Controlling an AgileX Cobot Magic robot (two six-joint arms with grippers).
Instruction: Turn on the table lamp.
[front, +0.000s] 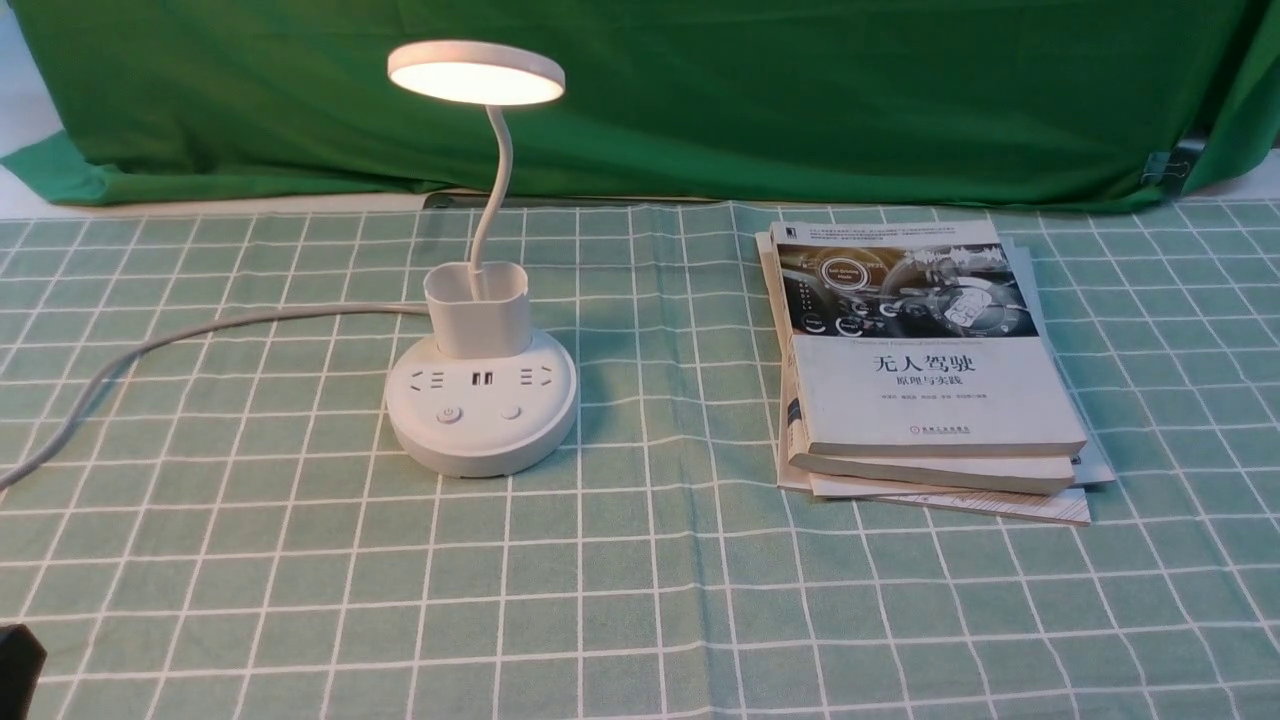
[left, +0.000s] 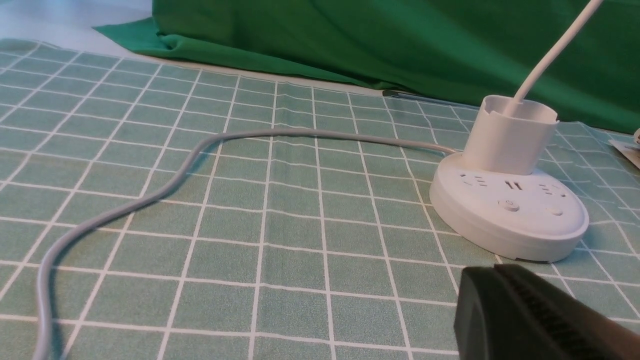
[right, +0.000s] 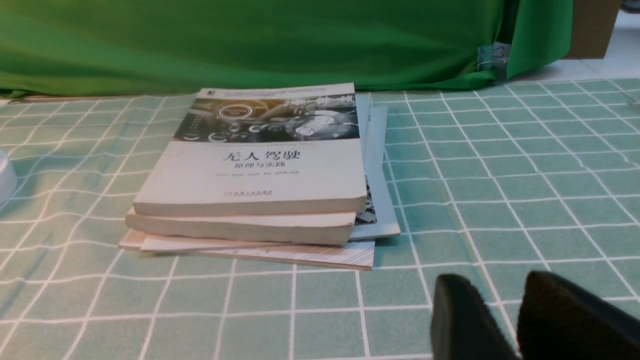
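Observation:
The white table lamp stands left of centre, its round base (front: 482, 420) on the checked cloth. Its disc head (front: 476, 72) glows on the curved gooseneck above the cup-like holder (front: 477, 308). Two buttons (front: 449, 414) (front: 511, 411) sit at the front of the base below the sockets. My left gripper (left: 495, 270) is shut and empty, held above the cloth well to the front-left of the base (left: 507, 220); only a black corner of it (front: 15, 665) shows in the front view. My right gripper (right: 492, 287) is slightly open and empty, near the books.
A stack of books (front: 920, 350) lies to the right of the lamp. The lamp's grey-white cord (front: 200, 335) snakes away to the left across the cloth. A green backdrop (front: 700, 90) hangs along the table's far edge, held by a clip (front: 1165, 170).

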